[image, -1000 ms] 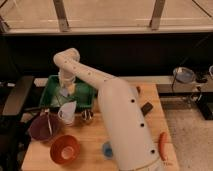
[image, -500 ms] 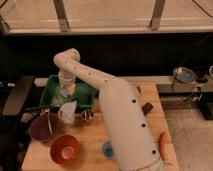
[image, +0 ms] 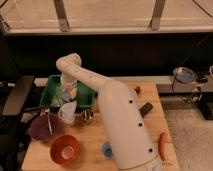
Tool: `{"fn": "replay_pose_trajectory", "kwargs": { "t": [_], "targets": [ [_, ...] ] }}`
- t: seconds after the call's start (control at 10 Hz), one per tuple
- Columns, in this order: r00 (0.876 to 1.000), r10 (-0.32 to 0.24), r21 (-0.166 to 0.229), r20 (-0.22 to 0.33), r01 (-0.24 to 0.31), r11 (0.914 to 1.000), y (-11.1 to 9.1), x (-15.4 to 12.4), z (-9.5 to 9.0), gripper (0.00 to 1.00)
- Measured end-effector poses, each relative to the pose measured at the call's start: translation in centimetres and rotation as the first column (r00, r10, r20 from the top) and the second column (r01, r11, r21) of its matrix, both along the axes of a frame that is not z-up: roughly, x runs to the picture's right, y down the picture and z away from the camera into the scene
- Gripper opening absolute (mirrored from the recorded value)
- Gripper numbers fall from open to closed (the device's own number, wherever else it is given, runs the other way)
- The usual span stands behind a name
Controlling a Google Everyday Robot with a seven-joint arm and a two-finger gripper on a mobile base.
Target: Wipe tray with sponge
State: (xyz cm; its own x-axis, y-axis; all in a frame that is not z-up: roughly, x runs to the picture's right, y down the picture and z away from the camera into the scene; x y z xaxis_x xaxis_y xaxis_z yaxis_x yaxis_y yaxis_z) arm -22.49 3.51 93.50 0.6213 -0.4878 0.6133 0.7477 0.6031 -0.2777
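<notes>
Camera view puts the large green rectangular plastic tray (image: 50,93) at the far left of the pale wooden table (image: 89,141). The robot's white arm reaches over the table and bends down into it. The gripper (image: 70,95) sits low inside the tray, near its middle. Its fingers are drawn together, apparently on the small blue-and-yellowish rectangular sponge (image: 73,92), which shows as a pale patch right at the fingertips, at or close to the tray floor.

The step in hand looks like the wiping stroke itself. To do it well, the sponge should be pressed flat and lightly against the floor and drawn in straight, overlapping passes from one sloping wall to the other. The downward pressure should be steady, so the pad neither lifts off nor folds under the fingers. Pushing hard into a wall could slide the light tray across the table.

A white plastic pitcher (image: 67,113) stands just beside the tray's near rim, with a dark maroon bowl (image: 44,128) close by. A stroke towards the near side should therefore stop short of the rim, so the wrist does not knock them.
</notes>
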Motion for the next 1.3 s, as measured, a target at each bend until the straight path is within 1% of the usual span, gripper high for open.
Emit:
{"fn": "replay_pose_trajectory", "kwargs": {
  "t": [0.2,0.4,0.6,0.8,0.9,1.0,1.1,1.3],
  "targets": [
    [1.000,-0.001,-0.024,-0.008,0.001,0.9997,0.8,0.6,0.2,0.00],
    [0.999,-0.003,-0.044,-0.040,0.001,0.9990,1.4,1.9,0.5,0.00],
    [0.997,-0.009,-0.055,-0.080,0.005,0.9985,1.2,3.3,1.0,0.00],
    [0.995,-0.019,-0.053,-0.095,0.014,0.9985,-0.2,3.4,2.4,0.00],
    [0.995,-0.027,-0.048,-0.093,0.023,0.9986,-1.1,3.0,3.2,0.00],
    [0.996,-0.035,-0.042,-0.083,0.032,0.9986,-1.8,1.9,3.8,0.00],
    [0.997,-0.044,-0.033,-0.061,0.042,0.9985,-2.1,0.3,3.9,0.00],
    [0.998,-0.057,-0.027,-0.010,0.057,0.9980,-1.7,-2.0,3.4,0.00]
  ]
}}
